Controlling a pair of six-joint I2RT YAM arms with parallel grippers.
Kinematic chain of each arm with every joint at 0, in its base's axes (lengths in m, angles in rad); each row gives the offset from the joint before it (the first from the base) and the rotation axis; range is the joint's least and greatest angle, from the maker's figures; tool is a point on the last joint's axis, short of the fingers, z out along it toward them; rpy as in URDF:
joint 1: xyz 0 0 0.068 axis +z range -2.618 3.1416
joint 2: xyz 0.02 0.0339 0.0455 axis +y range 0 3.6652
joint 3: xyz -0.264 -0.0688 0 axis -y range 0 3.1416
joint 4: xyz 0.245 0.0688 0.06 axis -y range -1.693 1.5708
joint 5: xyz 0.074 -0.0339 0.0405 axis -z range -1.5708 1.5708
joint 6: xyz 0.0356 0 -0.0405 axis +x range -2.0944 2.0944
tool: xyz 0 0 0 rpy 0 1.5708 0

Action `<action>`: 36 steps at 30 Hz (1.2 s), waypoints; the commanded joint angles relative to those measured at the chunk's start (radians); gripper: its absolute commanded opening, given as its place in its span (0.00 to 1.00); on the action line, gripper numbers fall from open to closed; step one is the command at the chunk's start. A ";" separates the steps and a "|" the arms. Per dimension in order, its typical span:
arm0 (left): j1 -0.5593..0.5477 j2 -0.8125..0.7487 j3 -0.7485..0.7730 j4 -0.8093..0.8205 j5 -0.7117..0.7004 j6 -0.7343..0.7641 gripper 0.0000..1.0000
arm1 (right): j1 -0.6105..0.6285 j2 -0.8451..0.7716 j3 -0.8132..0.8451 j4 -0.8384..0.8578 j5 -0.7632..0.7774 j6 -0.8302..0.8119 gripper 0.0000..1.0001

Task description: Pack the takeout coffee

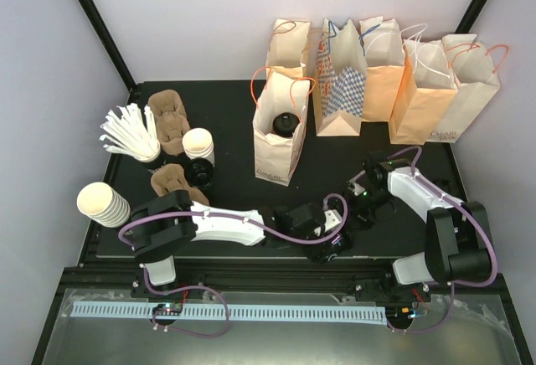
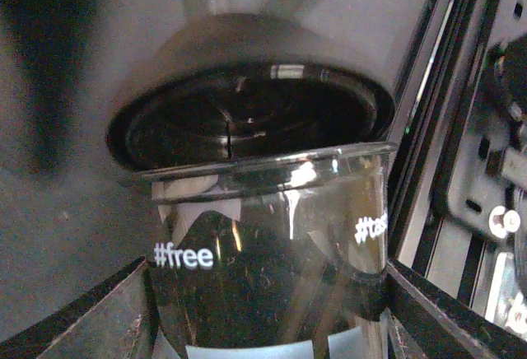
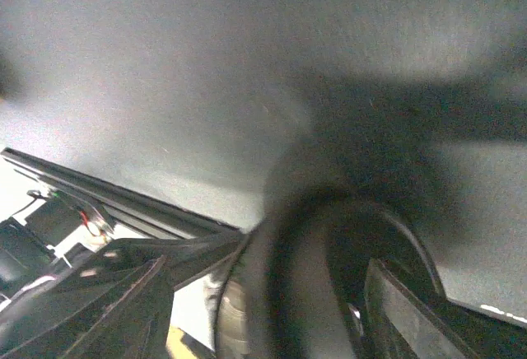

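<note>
Obs: the takeout coffee (image 2: 272, 281) is to the near right of the open bag (image 1: 272, 160), not yet inside. The left gripper (image 1: 331, 235), jaws half-spread, pinches its printed wall, presumably for the carry bagward. The right gripper (image 3: 272, 301) is blurred; its jaws are partly open.

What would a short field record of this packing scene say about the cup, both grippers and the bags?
cup: glossy lettered cup with round black plastic lid, between the fingers of the left gripper
left gripper: around the cup; firm grip uncertain
right gripper: close beside the left gripper; partly open
open bag: cream paper bag with orange handles, upright, another round black lid visible inside
back row: more paper bags, standing
</note>
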 commanded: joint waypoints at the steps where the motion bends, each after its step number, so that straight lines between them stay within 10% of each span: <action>1: -0.009 0.000 -0.051 -0.043 0.034 -0.007 0.69 | -0.044 0.013 0.090 -0.015 -0.060 -0.025 0.66; 22: 0.078 -0.209 -0.218 0.204 -0.151 0.011 0.71 | -0.045 -0.021 0.321 -0.081 0.172 -0.032 0.84; 36: 0.132 -0.244 -0.301 0.537 -0.121 0.076 0.74 | 0.022 -0.041 0.265 0.008 -0.101 -0.165 0.92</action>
